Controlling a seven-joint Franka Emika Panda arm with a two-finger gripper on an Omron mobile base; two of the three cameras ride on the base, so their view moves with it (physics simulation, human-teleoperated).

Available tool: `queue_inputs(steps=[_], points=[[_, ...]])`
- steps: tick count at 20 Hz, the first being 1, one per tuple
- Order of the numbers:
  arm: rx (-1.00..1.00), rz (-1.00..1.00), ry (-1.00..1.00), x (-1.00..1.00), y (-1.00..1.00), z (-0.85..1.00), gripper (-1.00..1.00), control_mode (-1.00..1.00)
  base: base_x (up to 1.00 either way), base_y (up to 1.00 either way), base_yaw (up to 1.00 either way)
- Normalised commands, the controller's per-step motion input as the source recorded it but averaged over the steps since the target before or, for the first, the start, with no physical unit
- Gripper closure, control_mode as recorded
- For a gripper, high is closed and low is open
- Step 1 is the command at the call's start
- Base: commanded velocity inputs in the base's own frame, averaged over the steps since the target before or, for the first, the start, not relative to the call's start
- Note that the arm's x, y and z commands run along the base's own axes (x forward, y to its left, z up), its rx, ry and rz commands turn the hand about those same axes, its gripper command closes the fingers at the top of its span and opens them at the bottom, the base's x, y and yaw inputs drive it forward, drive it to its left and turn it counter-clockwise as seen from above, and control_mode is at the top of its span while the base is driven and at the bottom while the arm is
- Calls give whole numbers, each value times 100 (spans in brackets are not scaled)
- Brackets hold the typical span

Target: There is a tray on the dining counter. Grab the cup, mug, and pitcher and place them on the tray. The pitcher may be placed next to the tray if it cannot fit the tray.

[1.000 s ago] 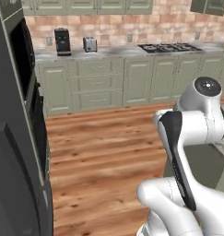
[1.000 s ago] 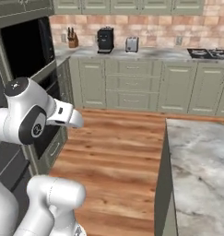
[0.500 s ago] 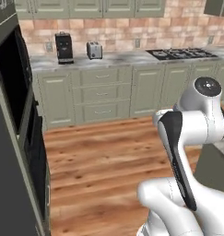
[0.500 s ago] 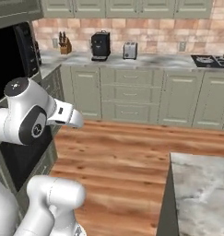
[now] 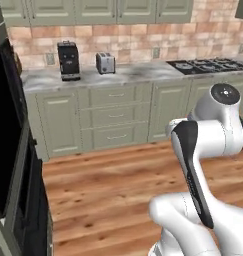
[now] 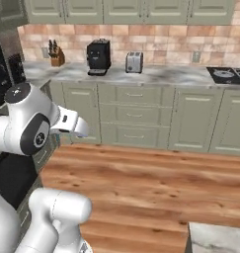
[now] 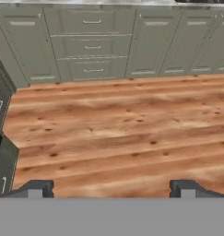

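Note:
My gripper (image 7: 111,191) is open; its two dark fingertips (image 7: 36,189) stand far apart in the hand view, with nothing between them. It hangs over bare wooden floor (image 7: 113,133) and faces the lower cabinets. A marbled corner of the dining counter (image 6: 218,238) pokes in at the lower right of the right base view. The tray, the cup, the mug and the pitcher are out of view.
Along the back wall runs a marbled counter (image 5: 143,74) with a black coffee machine (image 5: 68,60), a toaster (image 5: 105,63), a gas stove (image 5: 210,65) and a knife block (image 6: 55,57). A tall black oven column (image 5: 8,150) stands close on the left.
The base has moved, so both base views shifted: the dining counter has slid almost out at the lower right and the wall cabinets look nearer. The gripper stays open.

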Motion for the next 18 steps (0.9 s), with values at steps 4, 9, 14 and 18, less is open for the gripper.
queue_inputs(steps=[4, 9, 14, 18], points=[[0, 0, 0, 0, 0, 0, -100, 100, 97, 0, -45], [0, 0, 0, 0, 0, 0, -100, 100, 74, 8, -68], [0, 0, 0, 0, 0, 0, -100, 100, 70, 20, -71], [0, 0, 0, 0, 0, 0, -100, 100, 65, 70, -77]])
